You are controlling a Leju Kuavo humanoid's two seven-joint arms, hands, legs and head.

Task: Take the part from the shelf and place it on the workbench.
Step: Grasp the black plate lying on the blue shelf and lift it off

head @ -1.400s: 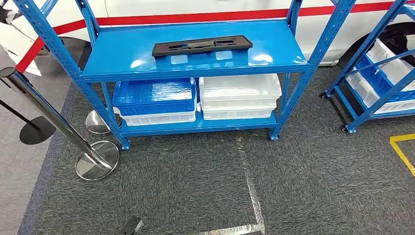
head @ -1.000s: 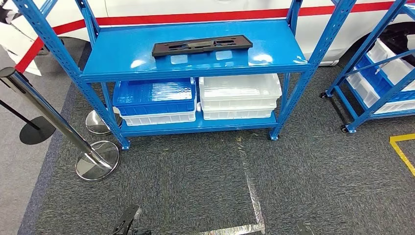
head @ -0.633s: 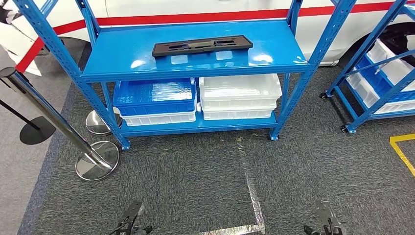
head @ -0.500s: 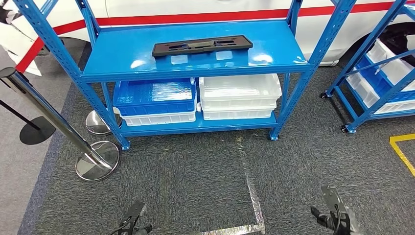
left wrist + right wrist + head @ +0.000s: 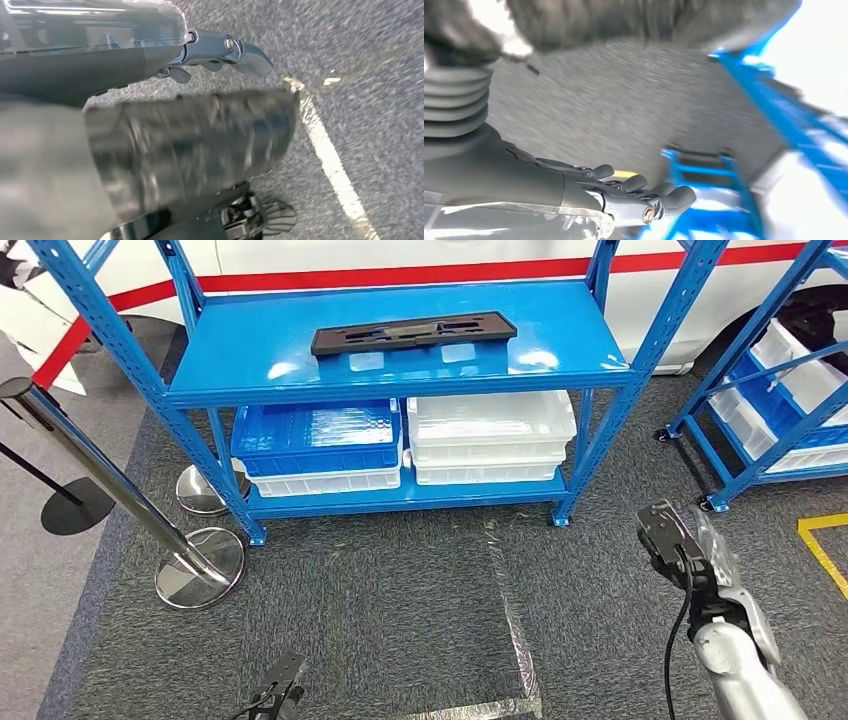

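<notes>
A long flat black part (image 5: 412, 334) lies across the top board of the blue shelf (image 5: 560, 350), near its back middle. My right hand (image 5: 668, 530) is raised over the carpet to the lower right of the shelf, well short of the part, fingers loosely extended and holding nothing. The right wrist view shows the same hand (image 5: 624, 195) empty, with blurred blue rack legs beyond it. My left hand (image 5: 278, 698) hangs low at the bottom edge, far from the shelf. In the left wrist view its fingers (image 5: 220, 50) are stretched out over the carpet, empty.
A blue tray (image 5: 315, 440) and stacked white trays (image 5: 490, 435) fill the lower board. Chrome stanchions (image 5: 200, 570) stand at the left, and a second blue rack (image 5: 770, 390) on castors at the right. Silver tape (image 5: 515, 630) and yellow tape (image 5: 825, 540) mark the grey carpet.
My right arm has risen from below the picture's edge up to the lower right of the shelf. The left hand has barely shifted. The part has not moved.
</notes>
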